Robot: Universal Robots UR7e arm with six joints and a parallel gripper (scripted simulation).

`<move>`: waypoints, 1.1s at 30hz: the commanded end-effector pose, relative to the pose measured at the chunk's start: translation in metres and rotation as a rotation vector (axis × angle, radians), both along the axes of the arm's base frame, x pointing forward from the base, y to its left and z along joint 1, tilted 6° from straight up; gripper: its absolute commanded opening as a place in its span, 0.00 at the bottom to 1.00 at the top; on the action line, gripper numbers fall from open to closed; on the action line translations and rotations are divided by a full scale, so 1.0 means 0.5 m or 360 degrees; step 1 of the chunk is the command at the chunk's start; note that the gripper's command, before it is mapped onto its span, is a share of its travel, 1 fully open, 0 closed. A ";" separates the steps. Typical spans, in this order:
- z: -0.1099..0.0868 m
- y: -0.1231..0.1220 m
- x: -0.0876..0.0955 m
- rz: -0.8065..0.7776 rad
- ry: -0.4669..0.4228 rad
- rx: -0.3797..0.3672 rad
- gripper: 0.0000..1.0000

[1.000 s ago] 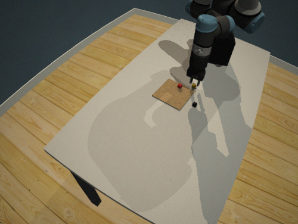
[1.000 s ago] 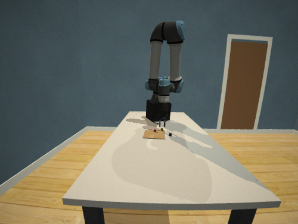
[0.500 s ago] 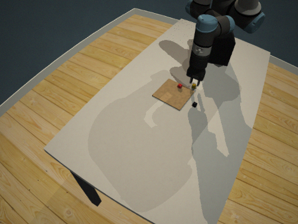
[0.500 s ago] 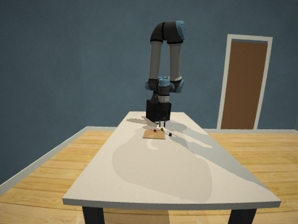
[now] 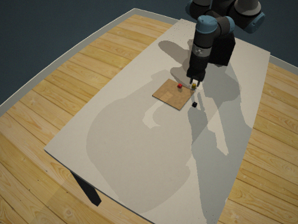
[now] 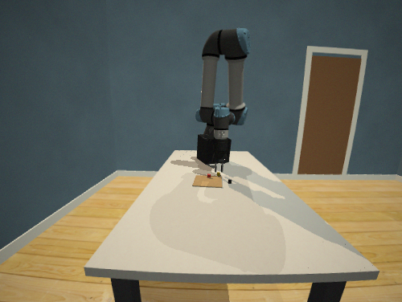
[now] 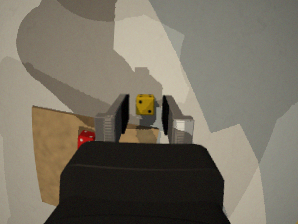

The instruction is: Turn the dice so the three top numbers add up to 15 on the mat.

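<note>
- Jaws (image 5: 195, 84) (image 6: 219, 171) stand partway open, pointing down over the counter (image 5: 128, 167) (image 6: 201, 237) (image 7: 280, 175), nearer its far short edge than its near one in the exterior view.
- Yellow die (image 5: 193, 85) (image 6: 219, 174) (image 7: 145, 104) shows between them in the wrist view, with a gap on either side, so they grip nothing. Two pips mark the large face turned to that camera.
- It shows just outside the mat's outline there, by the mat corner that points toward the counter's far right corner. I cannot tell whether it rests on anything.
- Mat (image 5: 171, 96) (image 6: 207, 181) (image 7: 47, 155) lies flat on the counter, between the two long edges and well apart from the near corners.
- Red die (image 5: 179, 86) (image 6: 209, 176) (image 7: 86, 139) sits on the mat, close to the side facing the counter's far edge. The jaws' body partly hides it in the wrist view, and its top number is too small to tell.
- Black die (image 5: 194, 104) (image 6: 229, 181) is on the counter, off the mat, toward the right long edge. Its number is unreadable.
- Base block (image 5: 222, 52) (image 6: 205, 148) stands by the counter's far edge, between the far corners.
</note>
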State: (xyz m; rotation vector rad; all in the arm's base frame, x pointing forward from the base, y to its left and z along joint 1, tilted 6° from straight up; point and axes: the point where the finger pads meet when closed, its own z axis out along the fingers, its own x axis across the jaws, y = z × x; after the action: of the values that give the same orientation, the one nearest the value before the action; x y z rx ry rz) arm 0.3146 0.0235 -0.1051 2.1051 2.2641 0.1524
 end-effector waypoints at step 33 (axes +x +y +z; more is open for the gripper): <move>-0.038 0.004 0.000 0.0002 0.0004 0.0002 0.64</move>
State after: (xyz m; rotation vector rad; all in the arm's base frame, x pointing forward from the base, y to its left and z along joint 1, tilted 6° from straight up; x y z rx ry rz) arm 0.3125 0.0260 -0.1239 2.1095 2.2679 0.1500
